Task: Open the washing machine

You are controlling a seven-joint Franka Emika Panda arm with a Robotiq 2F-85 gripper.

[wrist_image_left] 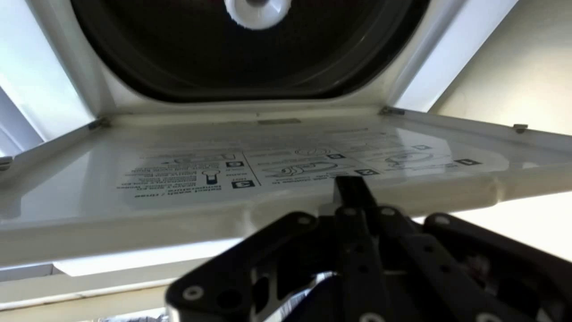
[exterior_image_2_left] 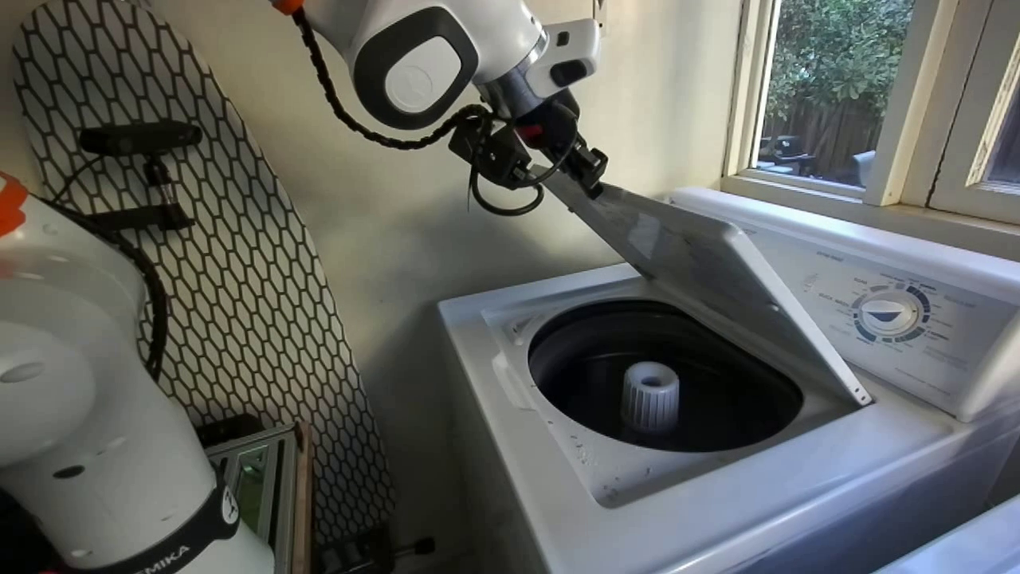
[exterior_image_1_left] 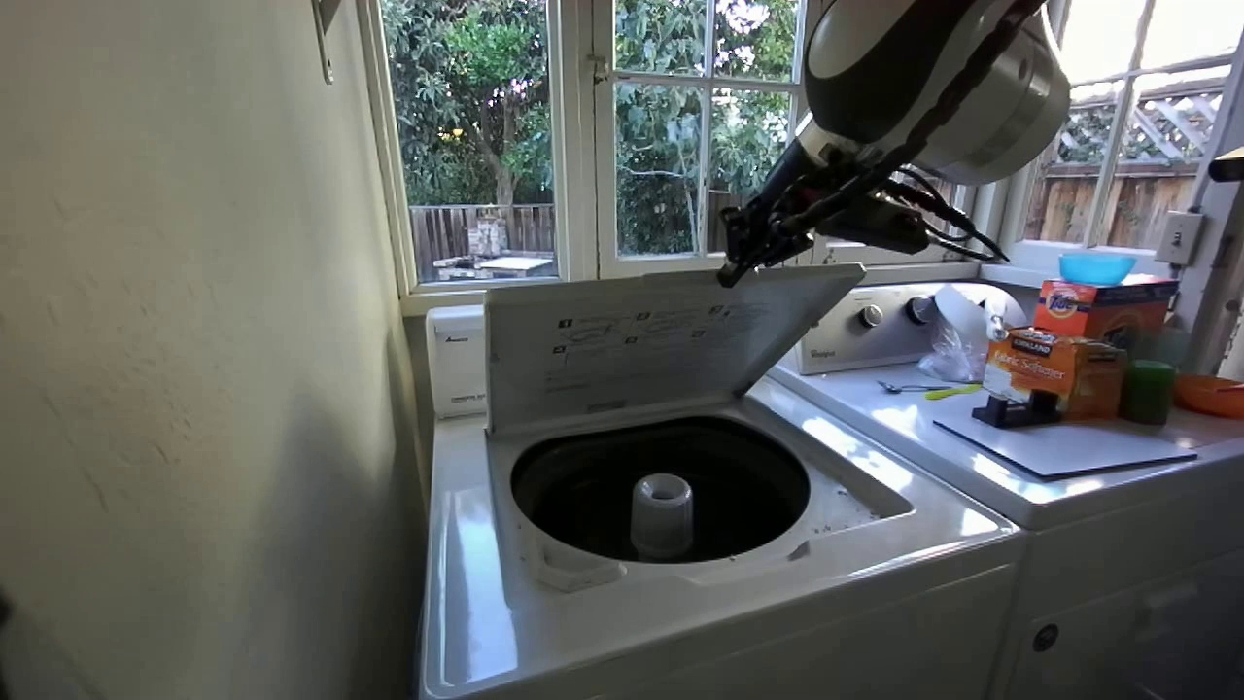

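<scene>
The white washing machine [exterior_image_1_left: 758, 608] shows in both exterior views [exterior_image_2_left: 701, 510]. Its square lid [exterior_image_1_left: 641, 360] is raised and leans forward over the drum. The printed label [wrist_image_left: 308, 165] faces the wrist camera. The dark drum [exterior_image_1_left: 573, 496] with its white agitator [exterior_image_1_left: 663, 525] is uncovered. My gripper [exterior_image_1_left: 731, 275] is at the lid's upper edge, on the label side. In the wrist view the fingers [wrist_image_left: 355, 190] are together in front of the lid's rim. They seem to touch the lid; I see nothing held between them.
Another white appliance [exterior_image_1_left: 1098, 506] stands beside the washer, with detergent boxes [exterior_image_1_left: 1054, 374], a board [exterior_image_1_left: 1069, 442] and other clutter on it. A wall [exterior_image_1_left: 194, 340] runs close along the washer's opposite side. Windows [exterior_image_1_left: 671, 175] are behind. A patterned ironing board [exterior_image_2_left: 239, 263] leans on the wall.
</scene>
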